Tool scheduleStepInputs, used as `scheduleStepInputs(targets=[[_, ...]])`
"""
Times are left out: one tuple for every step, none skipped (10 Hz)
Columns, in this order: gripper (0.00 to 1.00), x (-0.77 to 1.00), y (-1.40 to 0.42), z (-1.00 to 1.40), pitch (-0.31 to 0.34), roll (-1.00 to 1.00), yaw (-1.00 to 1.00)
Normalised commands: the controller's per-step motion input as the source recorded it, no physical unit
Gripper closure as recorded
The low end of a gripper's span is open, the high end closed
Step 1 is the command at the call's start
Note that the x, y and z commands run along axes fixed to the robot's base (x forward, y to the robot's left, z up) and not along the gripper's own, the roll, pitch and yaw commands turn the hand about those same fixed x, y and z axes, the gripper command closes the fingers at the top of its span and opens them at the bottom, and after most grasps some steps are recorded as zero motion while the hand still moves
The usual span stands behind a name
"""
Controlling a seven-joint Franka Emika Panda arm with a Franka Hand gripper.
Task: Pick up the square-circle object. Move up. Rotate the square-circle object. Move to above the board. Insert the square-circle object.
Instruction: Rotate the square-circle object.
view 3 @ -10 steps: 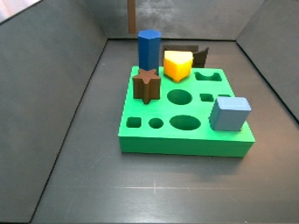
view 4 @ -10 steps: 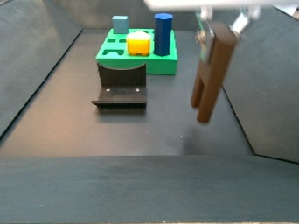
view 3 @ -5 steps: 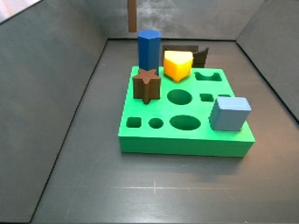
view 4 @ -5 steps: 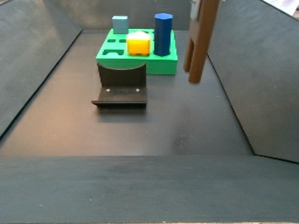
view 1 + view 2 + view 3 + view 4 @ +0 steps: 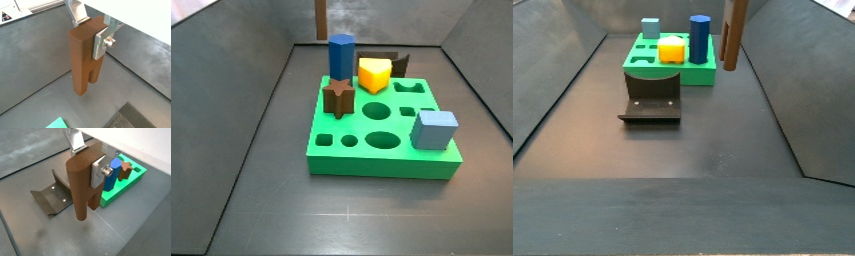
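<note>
The square-circle object (image 5: 83, 60) is a tall dark brown block with a notch at its lower end. My gripper (image 5: 90, 34) is shut on its top, with a silver finger (image 5: 100, 44) flat on each side, also in the other wrist view (image 5: 91, 164). The block (image 5: 734, 35) hangs upright in the air by the right edge of the green board (image 5: 704, 72); the gripper is out of that side view. The block shows as a brown strip (image 5: 321, 15) behind the board (image 5: 385, 165). The board's corner also shows under the block (image 5: 117, 189).
A blue prism (image 5: 341, 55), a yellow piece (image 5: 373, 74), a brown star peg (image 5: 338, 96) and a light blue cube (image 5: 436, 129) stand in the board. The fixture (image 5: 651, 100) stands on the floor before the board, also in a wrist view (image 5: 52, 198). Grey walls enclose the floor.
The held block has moved away from the near floor toward the board and higher. The gripper has left the top of the side view.
</note>
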Motion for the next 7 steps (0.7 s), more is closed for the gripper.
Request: scheduleStepInputs(targets=[[1.00, 0.00, 0.05, -0.01, 0.011, -0.03, -1.00], [1.00, 0.01, 0.05, -0.01, 0.012, -0.04, -1.00], [1.00, 0.01, 0.04, -0.01, 0.013, -0.04, -1.00], [1.00, 0.01, 0.02, 0.00, 0.017, -0.06, -0.93], [1.00, 0.01, 0.02, 0.00, 0.016, -0.06, -0.75], [1.00, 0.01, 0.01, 0.00, 0.015, -0.05, -0.42], [1.00, 0.01, 0.01, 0.00, 0.015, -0.05, -0.25]])
